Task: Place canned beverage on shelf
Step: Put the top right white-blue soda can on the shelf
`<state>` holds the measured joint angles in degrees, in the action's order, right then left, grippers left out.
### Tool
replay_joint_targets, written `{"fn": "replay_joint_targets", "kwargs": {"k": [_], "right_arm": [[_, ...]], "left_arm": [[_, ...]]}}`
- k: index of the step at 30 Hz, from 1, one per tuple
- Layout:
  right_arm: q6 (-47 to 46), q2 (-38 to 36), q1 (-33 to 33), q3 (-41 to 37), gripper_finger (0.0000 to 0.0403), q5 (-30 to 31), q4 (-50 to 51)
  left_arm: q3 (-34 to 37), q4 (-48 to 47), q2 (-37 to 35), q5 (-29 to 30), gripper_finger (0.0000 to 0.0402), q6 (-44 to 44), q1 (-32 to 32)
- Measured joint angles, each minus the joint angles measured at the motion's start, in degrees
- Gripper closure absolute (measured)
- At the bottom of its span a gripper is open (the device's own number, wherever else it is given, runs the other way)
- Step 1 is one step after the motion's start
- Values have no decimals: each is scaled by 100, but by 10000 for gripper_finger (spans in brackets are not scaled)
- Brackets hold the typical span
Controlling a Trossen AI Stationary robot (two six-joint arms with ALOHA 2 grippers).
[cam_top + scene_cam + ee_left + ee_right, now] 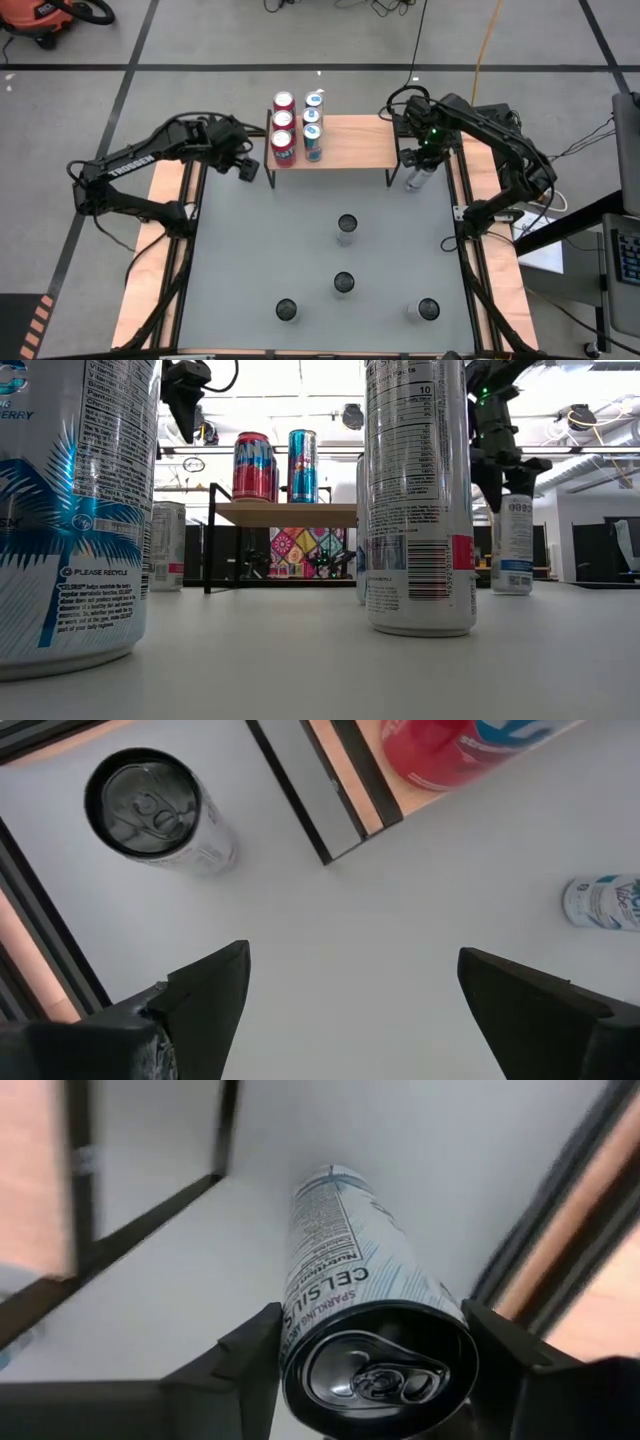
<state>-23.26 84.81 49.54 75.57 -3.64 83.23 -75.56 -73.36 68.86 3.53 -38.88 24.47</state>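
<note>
A white can (345, 1280) stands upright on the tabletop (300, 250) just beside the shelf's (350, 145) right front leg, its long axis vertical, lid up. The right end effector (420, 165) sits directly above it, fingers (250, 1360) on either side of the rim, touching or nearly so; whether they clamp it, I cannot tell. The low view alone shows the can's base on the tabletop. The left end effector (243, 168) hovers near the shelf's left end, fingers apart, empty.
</note>
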Motion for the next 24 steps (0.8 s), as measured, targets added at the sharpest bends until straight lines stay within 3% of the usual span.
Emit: {"fn": "replay_joint_targets", "kwargs": {"k": [11,19,24], "right_arm": [[-194,-420,-264,0,196,-35,131],[703,-481,-678,2,195,-116,249],[788,-478,-942,2,195,-112,333]], "left_arm": [[-1,2,0,20,43,-137,-297],[-1,44,0,59,43,-388,-626],[-1,55,0,173,43,-590,-829]]}}
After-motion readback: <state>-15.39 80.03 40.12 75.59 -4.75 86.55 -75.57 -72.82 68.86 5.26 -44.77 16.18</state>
